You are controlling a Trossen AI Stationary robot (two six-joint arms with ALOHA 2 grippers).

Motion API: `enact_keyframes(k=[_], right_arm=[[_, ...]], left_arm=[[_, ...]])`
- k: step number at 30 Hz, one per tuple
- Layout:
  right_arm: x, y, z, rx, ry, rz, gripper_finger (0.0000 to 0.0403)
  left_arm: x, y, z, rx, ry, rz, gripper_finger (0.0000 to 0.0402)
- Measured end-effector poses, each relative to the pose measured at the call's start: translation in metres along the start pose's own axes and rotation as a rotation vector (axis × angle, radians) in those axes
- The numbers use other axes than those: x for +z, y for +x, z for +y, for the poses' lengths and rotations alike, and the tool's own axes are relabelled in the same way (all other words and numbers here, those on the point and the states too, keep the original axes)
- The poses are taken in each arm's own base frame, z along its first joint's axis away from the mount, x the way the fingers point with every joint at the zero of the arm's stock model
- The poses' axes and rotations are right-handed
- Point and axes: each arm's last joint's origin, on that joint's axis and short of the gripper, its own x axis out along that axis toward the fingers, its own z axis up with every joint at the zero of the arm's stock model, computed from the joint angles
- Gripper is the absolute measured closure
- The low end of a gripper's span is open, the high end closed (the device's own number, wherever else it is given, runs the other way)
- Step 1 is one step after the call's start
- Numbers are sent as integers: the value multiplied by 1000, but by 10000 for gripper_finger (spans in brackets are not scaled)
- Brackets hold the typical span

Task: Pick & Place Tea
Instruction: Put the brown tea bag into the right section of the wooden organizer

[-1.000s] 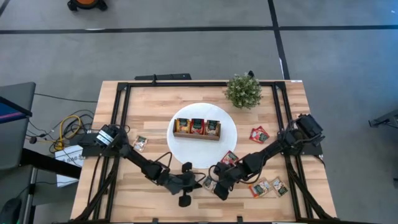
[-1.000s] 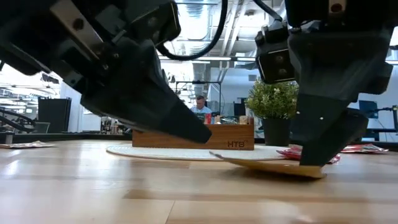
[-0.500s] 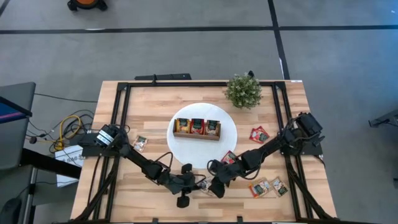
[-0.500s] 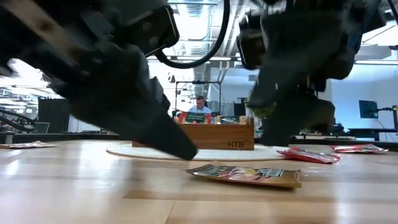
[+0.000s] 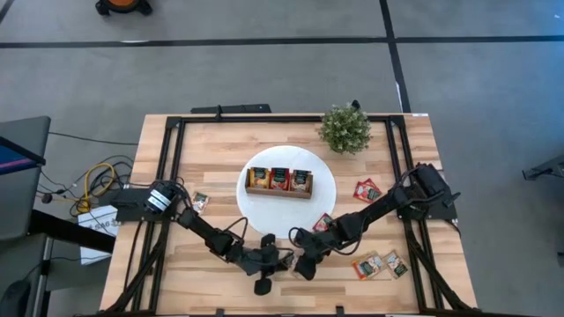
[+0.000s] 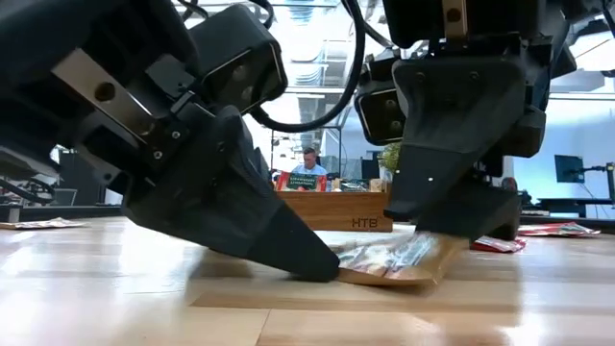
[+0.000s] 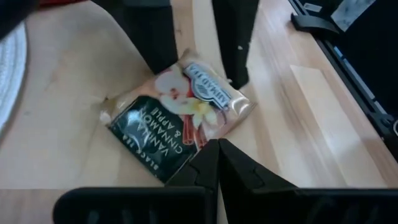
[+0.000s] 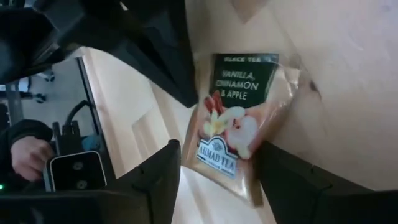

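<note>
Together, two claws meet at one beige vanilla-cinnamon-apple tea sachet (image 7: 177, 115) at the worktop's (image 5: 211, 150) 6 o'clock: left claw (image 7: 217, 152) closed, right claw (image 8: 217, 165) spread astride it.

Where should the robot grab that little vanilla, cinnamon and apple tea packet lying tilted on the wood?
Probably by an edge. The tea packet lies tilted on the table, so its raised end offers a top grip. The left tool, shut, presses one edge; the right tool, open, straddles the opposite end, which looks slightly raised, and could pinch there from above.
</note>
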Motion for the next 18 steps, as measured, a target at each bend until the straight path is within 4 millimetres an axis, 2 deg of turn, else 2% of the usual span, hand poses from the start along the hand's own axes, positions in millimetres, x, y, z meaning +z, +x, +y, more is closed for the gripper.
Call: enact_keyframes(k=[7,10,15,18], right_arm=[[0,0,0,9,-34,-1,236],[-1,1,0,-3,-40,-9,279],[-9,2,3,-57,-104,-73,380],[-16,2,10,-106,-162,-195,390]], left_arm=[[-1,0,2,15,-1,6,401],[-1,0,2,16,0,8,402],[5,-11,-3,29,34,57,402],[9,-27,-8,93,80,105,401]])
